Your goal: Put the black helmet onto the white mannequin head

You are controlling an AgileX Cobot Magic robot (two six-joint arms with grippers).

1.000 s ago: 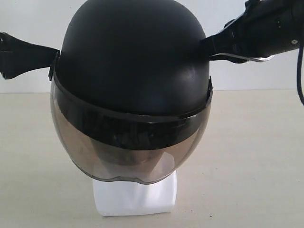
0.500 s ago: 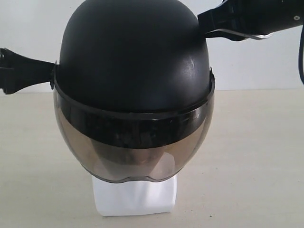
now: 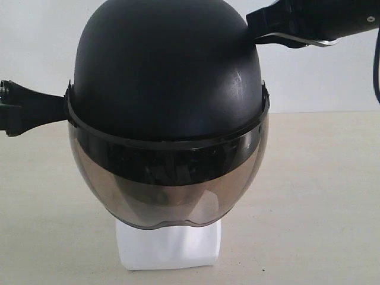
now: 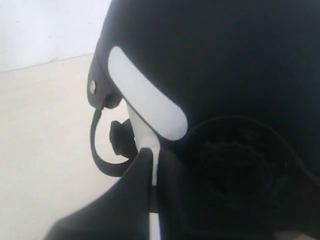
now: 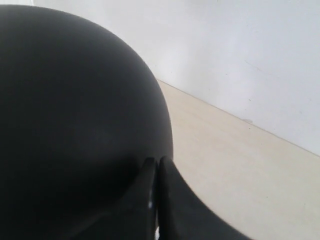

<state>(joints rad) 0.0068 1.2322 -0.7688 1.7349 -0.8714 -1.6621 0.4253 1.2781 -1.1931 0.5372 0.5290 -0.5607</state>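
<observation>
The black helmet [image 3: 166, 77] sits over the white mannequin head, whose squarish base [image 3: 168, 246] shows below the smoky visor [image 3: 166, 184]. The face is only a dim shape behind the visor. At the helmet's left rim my left gripper [image 3: 62, 105] is shut. In the left wrist view it [image 4: 155, 152] pinches a thin white strip at the edge of the helmet [image 4: 225, 60]. My right gripper [image 3: 250, 24] is shut with nothing between its fingers. Its tips [image 5: 157, 161] rest against the upper right of the helmet's shell [image 5: 75, 100].
The mannequin stands on a pale beige tabletop [image 3: 314, 196] that stretches to both sides. A white wall [image 3: 309, 83] runs behind it. The right arm's black cable [image 3: 375, 89] hangs at the far right edge.
The helmet has levelled out over the head. My right gripper has risen from the helmet's side to near its top. The left gripper has come down with the rim.
</observation>
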